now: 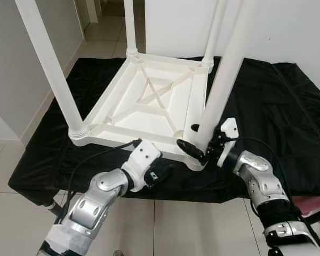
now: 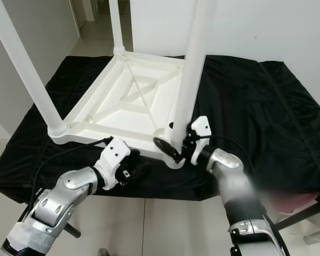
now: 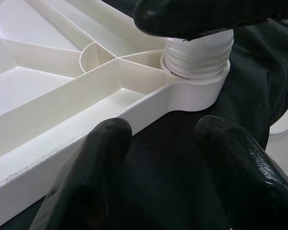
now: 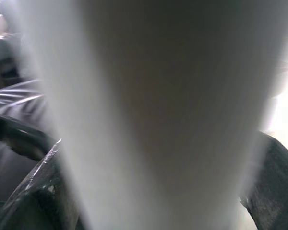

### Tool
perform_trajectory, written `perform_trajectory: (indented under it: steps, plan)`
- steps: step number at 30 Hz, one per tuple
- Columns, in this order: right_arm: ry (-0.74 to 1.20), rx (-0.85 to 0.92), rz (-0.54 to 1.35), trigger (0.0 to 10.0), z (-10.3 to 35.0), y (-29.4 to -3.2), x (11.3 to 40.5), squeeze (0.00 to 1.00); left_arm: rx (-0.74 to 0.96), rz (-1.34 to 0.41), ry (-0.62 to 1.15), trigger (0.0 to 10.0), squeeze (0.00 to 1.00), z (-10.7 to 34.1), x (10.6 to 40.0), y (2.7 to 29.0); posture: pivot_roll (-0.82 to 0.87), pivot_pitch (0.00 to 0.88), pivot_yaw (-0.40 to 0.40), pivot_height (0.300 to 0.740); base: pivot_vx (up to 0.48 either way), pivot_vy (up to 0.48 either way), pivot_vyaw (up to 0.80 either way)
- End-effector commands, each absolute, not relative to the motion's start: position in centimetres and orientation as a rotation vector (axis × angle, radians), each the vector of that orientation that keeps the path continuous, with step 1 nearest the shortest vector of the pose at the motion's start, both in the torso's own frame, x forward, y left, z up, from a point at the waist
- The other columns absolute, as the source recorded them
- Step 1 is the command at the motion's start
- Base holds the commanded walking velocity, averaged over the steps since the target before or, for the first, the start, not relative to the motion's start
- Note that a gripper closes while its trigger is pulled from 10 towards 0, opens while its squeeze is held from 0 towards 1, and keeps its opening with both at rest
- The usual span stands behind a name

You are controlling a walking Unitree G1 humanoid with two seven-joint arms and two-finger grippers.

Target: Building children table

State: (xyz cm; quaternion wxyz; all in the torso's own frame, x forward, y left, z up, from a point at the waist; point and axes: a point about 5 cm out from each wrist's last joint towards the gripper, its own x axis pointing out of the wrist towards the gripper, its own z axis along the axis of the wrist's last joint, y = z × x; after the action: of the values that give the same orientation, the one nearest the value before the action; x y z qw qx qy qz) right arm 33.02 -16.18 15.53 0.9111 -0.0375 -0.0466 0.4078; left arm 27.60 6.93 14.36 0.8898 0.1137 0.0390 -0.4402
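Note:
A white plastic children's table (image 1: pixel 149 101) lies upside down on a black cloth (image 1: pixel 277 106). Three legs stand in their corners: near left (image 1: pixel 50 69), far left (image 1: pixel 130 26) and far right (image 1: pixel 216 29). The fourth leg (image 1: pixel 224 80) stands at the near right corner socket (image 3: pixel 197 86). My right gripper (image 1: pixel 197 144) is shut on this leg's base, and the leg (image 4: pixel 153 115) sits between its fingers (image 4: pixel 38 191). My left gripper (image 1: pixel 162 173) is open and low on the cloth, just in front of the table's near rim (image 3: pixel 86 143), with nothing between its fingers (image 3: pixel 110 143).
The cloth covers a low platform standing on a pale tiled floor (image 1: pixel 165 224). White walls (image 1: pixel 288 26) close the back and the left side. A pink object (image 1: pixel 316 205) lies at the lower right by my right arm.

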Motion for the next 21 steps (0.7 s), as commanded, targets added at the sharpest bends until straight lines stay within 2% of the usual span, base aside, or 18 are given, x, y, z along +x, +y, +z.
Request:
perform_trajectory:
  steps: [1, 13, 21]
  plan:
    - [-0.092, -0.094, 0.799, 10.0, 15.5, -17.1, 33.3, 0.0, 0.243, -0.9, 0.111, 10.0, 0.0, 13.9, 27.7, 7.0, -0.01, 0.056, -0.005, 0.74, 0.0, 0.0, 0.0]
    - [-0.12, -0.134, 0.616, 10.0, 16.4, -21.5, 33.9, 0.0, 0.19, -0.894, 0.086, 10.0, 0.0, 14.4, 28.1, 5.8, -0.05, 0.061, 0.0, 0.74, 0.0, 0.0, 0.0]
    - [-0.126, -0.149, 0.532, 10.0, 16.6, -23.0, 34.1, 0.0, 0.171, -0.912, 0.08, 10.0, 0.0, 14.5, 27.9, 4.7, -0.06, 0.056, 0.003, 0.74, 0.0, 0.0, 0.0]
